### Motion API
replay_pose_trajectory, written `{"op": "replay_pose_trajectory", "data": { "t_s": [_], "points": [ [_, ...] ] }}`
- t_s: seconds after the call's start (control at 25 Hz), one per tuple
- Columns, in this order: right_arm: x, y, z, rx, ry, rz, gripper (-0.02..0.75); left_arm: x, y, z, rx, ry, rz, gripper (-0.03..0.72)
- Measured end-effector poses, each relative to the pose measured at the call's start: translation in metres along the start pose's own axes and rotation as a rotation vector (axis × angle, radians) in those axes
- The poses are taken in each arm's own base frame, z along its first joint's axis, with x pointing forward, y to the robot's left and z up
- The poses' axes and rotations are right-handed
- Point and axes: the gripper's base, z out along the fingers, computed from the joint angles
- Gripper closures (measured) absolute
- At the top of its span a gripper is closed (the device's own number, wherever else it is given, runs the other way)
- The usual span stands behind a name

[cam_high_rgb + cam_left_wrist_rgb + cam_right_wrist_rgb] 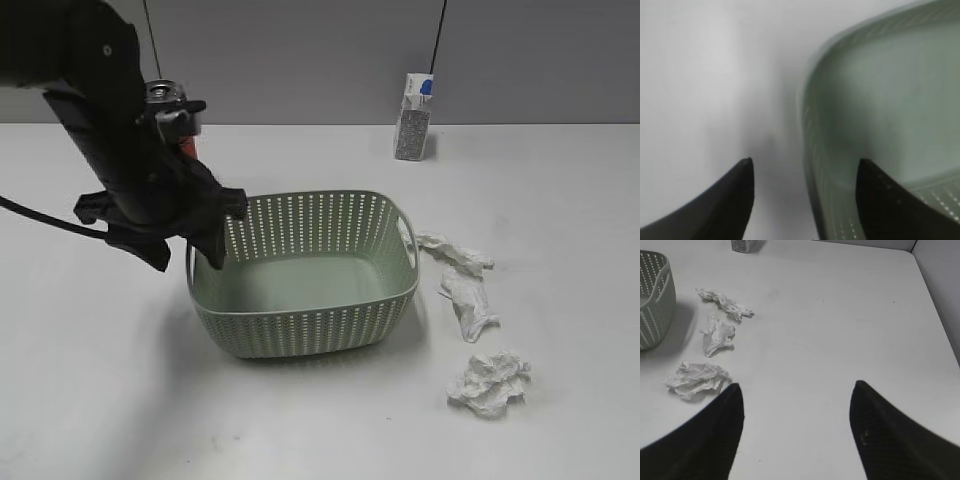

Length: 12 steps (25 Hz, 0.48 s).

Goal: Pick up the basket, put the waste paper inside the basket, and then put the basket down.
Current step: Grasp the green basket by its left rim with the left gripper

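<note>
Exterior view: basket (pixel 305 275) sitting upright on the white desk (pixel 100 400), left of centre. Left gripper (pixel 195 240) hanging at the basket's left end, fingers spread and straddling the rim there, one inside the wall, one outside; contact with the rim not clear. Waste paper lying as three wads to the right of the basket: one (pixel 455 250) just beside the right handle, one (pixel 468 300) below it, one (pixel 490 382) nearer the front edge. Carton (pixel 414 118) standing upright far back, well apart from everything. Wide bare desk in front and to the right.

Left wrist view: blurred. Basket (pixel 880 110) wall running between the two dark fingers (pixel 730 205), right finger over the basket's inside, left finger over bare desk (pixel 700 75). Fingers released, gripping nothing.

Right wrist view: right gripper (pixel 796 432) hovering over open desk (pixel 840 315), fingers (pixel 705 440) spread apart, holding nothing. Three wads (pixel 725 302), (pixel 716 334), (pixel 697 379) lying ahead and to the left, the nearest just beyond the left finger's tip. Basket (pixel 655 300) corner showing at the left edge. Desk's far right edge meeting a wall.
</note>
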Motion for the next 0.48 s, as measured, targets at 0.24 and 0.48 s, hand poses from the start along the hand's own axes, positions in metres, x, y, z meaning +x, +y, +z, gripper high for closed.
{"op": "replay_pose_trajectory", "data": {
  "t_s": [0.24, 0.48],
  "points": [
    [0.0, 0.0, 0.0, 0.0, 0.0, 0.0, 0.233, -0.005, -0.001, 0.02, 0.018, -0.008, -0.027, 0.214],
    [0.0, 0.0, 0.0, 0.0, 0.0, -0.001, 0.233, -0.007, -0.001, 0.022, 0.02, -0.022, -0.027, 0.463]
  ]
}}
